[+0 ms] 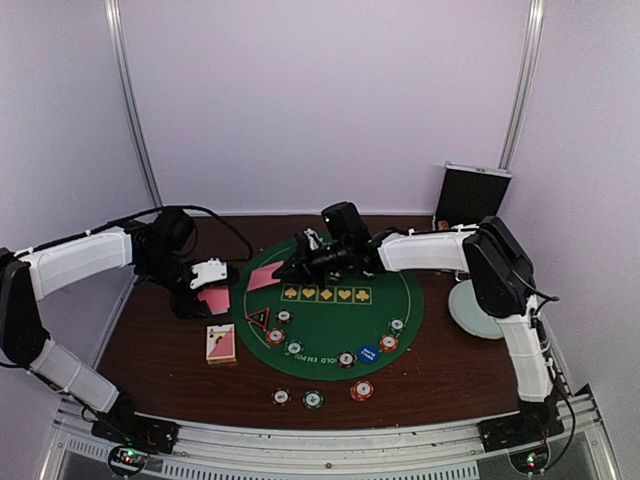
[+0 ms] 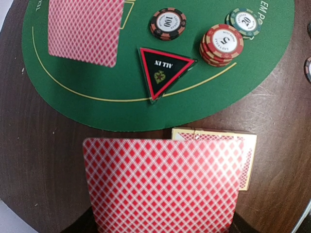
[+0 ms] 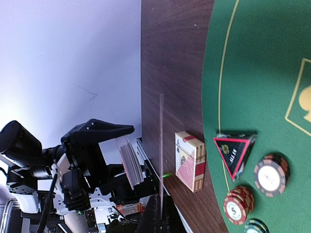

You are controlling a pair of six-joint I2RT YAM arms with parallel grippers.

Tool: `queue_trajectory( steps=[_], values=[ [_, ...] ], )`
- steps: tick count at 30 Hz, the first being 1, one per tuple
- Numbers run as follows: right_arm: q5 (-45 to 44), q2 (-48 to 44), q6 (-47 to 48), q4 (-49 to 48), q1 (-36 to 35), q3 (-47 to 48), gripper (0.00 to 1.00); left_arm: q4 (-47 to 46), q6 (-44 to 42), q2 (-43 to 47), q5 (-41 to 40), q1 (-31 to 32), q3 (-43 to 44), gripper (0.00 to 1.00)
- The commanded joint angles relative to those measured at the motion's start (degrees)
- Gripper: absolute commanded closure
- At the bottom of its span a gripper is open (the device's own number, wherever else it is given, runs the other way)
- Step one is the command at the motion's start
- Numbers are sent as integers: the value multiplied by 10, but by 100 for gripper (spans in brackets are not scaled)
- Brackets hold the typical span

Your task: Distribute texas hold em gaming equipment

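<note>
Your left claw (image 1: 206,296) is clamped on a stack of cards (image 2: 163,187), red backs facing its wrist camera. It hangs over the brown table (image 1: 160,350) just left of the green mat (image 1: 330,300).

Your right claw (image 1: 287,269) reaches across to the mat's far-left edge, jaws together on a single card (image 1: 263,277). Its own wrist view shows that card only as a thin edge-on line. Can't tell if the card touches the mat.

The card box (image 1: 221,343) lies flat on the table, near side of the left claw, just off the mat. The triangle marker (image 1: 257,320) sits on the mat's left part. Right beside it are a pile of red chips (image 2: 222,44) and a dark chip (image 2: 167,23).

Chips (image 1: 346,360) ring the mat's near edge, and the blue disc (image 1: 368,354) lies between two of them. Three more sit off the mat on the near table, the red one (image 1: 362,390) rightmost.

The plate (image 1: 475,312) is right of the mat. The case (image 1: 472,195) stands upright at the far right.
</note>
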State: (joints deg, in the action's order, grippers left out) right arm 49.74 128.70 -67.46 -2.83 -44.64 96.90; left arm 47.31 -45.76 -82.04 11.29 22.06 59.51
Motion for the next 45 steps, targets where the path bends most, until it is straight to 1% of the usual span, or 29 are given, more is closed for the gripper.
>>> queue_trajectory(
  steps=[1,9,14,16,18,20,21,25,26,30,32,35,38,42,45],
  values=[
    [8,69,10,31,-3,85,100,9,-2,18,26,-3,9,84],
    [8,187,-19,42,-15,229,100,13,10,17,42,-3,16,84],
    [-1,241,-22,68,-21,294,99,13,10,16,43,-3,18,84],
    [-11,248,-7,99,-20,306,89,15,9,14,41,-2,19,84],
    [-25,243,26,145,-19,311,84,17,9,13,41,-2,20,84],
    [-43,227,61,183,-17,300,76,17,9,13,44,-2,20,84],
    [-53,216,78,200,-16,292,66,17,10,13,45,-2,20,84],
    [-88,172,127,245,-11,259,40,17,12,11,44,-2,20,84],
    [-96,163,137,254,-8,253,35,17,12,10,45,-2,21,84],
    [-112,126,163,271,0,235,27,18,14,10,44,2,22,84],
    [-112,107,165,262,6,221,25,17,15,9,43,6,24,84],
    [-95,75,149,217,9,184,23,18,19,6,43,11,30,84],
    [-71,38,114,136,3,111,22,18,28,-2,49,15,39,84],
    [-53,-16,64,22,-12,-9,22,18,37,-17,50,24,54,84],
    [-47,-43,24,-63,-25,-71,22,18,49,-29,53,28,68,85]
  ],
)
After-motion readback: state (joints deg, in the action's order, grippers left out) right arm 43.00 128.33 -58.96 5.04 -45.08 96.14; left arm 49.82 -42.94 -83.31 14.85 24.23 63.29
